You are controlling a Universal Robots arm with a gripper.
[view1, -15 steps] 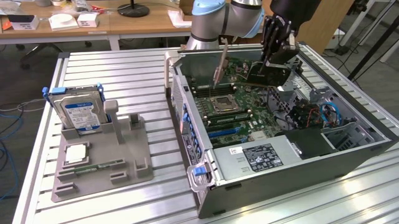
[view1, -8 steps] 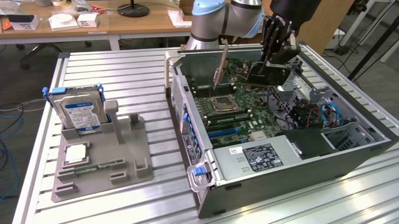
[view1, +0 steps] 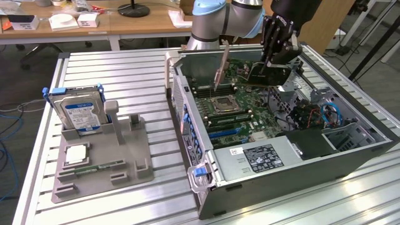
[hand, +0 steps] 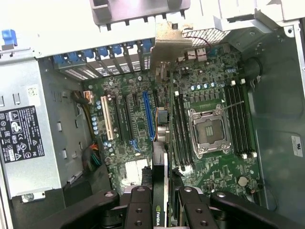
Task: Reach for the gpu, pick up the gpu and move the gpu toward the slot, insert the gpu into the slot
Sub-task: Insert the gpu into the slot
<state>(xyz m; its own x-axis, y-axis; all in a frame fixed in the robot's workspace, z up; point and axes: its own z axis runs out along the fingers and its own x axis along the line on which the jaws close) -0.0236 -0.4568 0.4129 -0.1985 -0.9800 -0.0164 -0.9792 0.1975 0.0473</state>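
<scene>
My gripper [view1: 275,63] hangs over the open computer case [view1: 187,117] and is shut on the gpu [view1: 265,74]. The card is held on edge above the motherboard [view1: 240,122], with its silver end bracket [view1: 220,70] slanting down over the board. In the wrist view the gpu [hand: 162,157] runs edge-on from between my fingers [hand: 141,210] out to its bracket [hand: 167,40] at the case's rear wall. It lies beside the blue slot [hand: 148,114] and roughly parallel to it, still raised off the board. The gripper [hand: 161,207] pinches the card near a green logo.
A grey fixture [view1: 103,159] on the exterior view's left holds a blue-labelled hard drive [view1: 78,112], a processor [view1: 75,153] and a memory stick [view1: 97,166]. Inside the case are the CPU socket [view1: 225,104], the power supply [view1: 262,157] and cables [view1: 325,115]. Desks stand behind.
</scene>
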